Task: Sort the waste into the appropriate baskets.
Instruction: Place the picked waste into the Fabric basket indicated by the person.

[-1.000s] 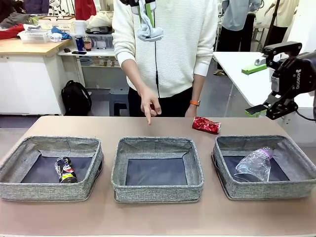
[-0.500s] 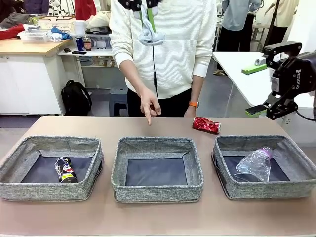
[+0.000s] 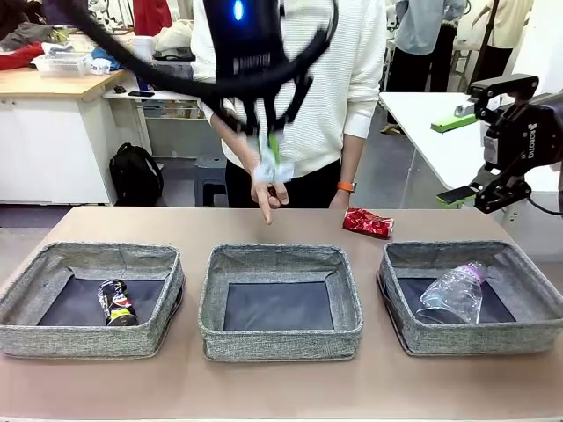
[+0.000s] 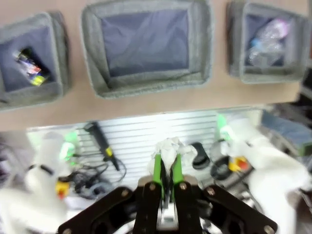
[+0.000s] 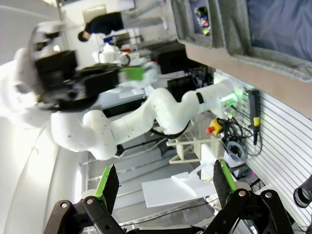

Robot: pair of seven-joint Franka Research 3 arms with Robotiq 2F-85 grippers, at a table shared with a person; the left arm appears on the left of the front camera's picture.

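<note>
Beige desk (image 3: 281,387), three grey baskets (image 3: 280,303); high above it my left claw (image 3: 268,151) pinches the white paper wad (image 3: 270,169); my right claw (image 3: 457,160) gapes wide, empty, far right.

Baskets (image 3: 280,332): grey woven walls, dark blue-grey bottoms. Red can (image 3: 367,222): at far edge of tan table (image 3: 281,387). Black can (image 3: 115,302): red, yellow, blue print. Bottle (image 3: 455,293): clear. Wad (image 4: 169,148): white. Left gripper (image 4: 166,165): black, green pads (image 4: 157,168).
</note>
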